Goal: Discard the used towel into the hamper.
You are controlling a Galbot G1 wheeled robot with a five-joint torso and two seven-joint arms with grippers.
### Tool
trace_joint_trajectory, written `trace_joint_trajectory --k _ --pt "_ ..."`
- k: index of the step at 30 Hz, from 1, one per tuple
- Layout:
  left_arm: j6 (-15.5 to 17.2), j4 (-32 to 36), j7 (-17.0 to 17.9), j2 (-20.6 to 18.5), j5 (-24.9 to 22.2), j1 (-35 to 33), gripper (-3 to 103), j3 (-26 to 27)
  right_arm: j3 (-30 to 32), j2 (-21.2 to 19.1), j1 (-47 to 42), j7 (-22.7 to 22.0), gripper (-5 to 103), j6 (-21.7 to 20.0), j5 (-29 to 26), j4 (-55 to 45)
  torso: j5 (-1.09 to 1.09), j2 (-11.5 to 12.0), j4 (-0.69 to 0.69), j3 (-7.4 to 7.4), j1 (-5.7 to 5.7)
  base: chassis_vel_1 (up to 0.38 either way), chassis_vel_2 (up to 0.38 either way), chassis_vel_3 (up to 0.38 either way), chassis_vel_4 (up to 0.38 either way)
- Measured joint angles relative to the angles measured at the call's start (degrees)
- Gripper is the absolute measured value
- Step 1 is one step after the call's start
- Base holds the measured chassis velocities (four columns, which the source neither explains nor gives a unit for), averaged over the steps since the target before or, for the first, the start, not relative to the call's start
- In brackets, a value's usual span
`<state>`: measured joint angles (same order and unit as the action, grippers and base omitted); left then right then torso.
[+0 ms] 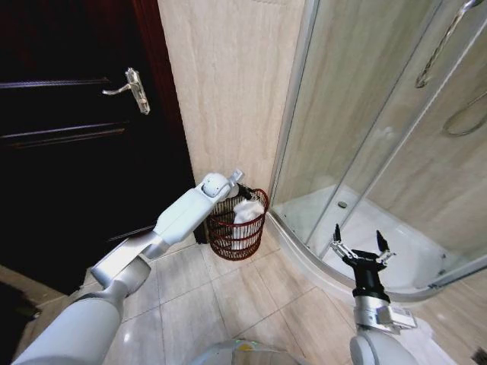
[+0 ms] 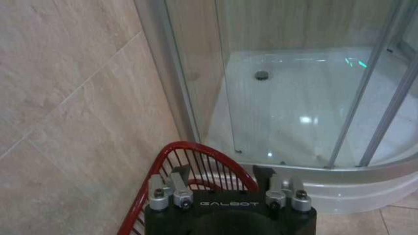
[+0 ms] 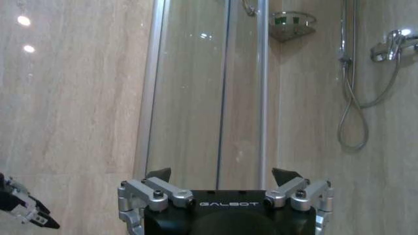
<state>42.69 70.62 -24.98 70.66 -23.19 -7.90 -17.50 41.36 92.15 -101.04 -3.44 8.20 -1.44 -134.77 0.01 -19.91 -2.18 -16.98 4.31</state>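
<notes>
Now you face a bathroom corner: a glass shower stall (image 1: pixel 380 137) fills your right side, a dark door (image 1: pixel 76 137) your left, and a beige tiled wall (image 1: pixel 228 84) stands between them. On the tiled floor (image 1: pixel 228 296), the hamper (image 1: pixel 237 228) sits against that wall, just beside the curved base of the shower stall. A white towel (image 1: pixel 246 211) lies inside the hamper, its top showing near the rim. Your left arm reaches forward over the floor, and its left pincer (image 1: pixel 242 187) is at the hamper's rim, above the towel; from the left wrist view its fingers (image 2: pixel 179 178) stand apart with nothing between them, the red rim curving just below. Your right pincer (image 1: pixel 361 245) is held low in front of the shower stall, well apart from the hamper, fingers spread wide and holding nothing.
</notes>
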Motion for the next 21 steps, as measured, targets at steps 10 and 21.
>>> trace_joint_trajectory --k 10,21 --pt "-0.1 2.3 0.4 -0.9 -0.5 -0.6 100 1.3 0.4 0.0 -0.9 0.2 100 -0.2 -0.9 -1.1 0.00 0.0 0.00 0.00 0.00 0.000 0.000 0.000 0.000" --pt "-0.4 3.3 1.2 -1.2 -2.9 -0.9 100 1.4 1.0 0.0 -1.2 0.5 100 -0.4 -1.6 -1.3 -0.01 0.0 0.00 0.00 0.00 0.000 0.000 0.000 0.000"
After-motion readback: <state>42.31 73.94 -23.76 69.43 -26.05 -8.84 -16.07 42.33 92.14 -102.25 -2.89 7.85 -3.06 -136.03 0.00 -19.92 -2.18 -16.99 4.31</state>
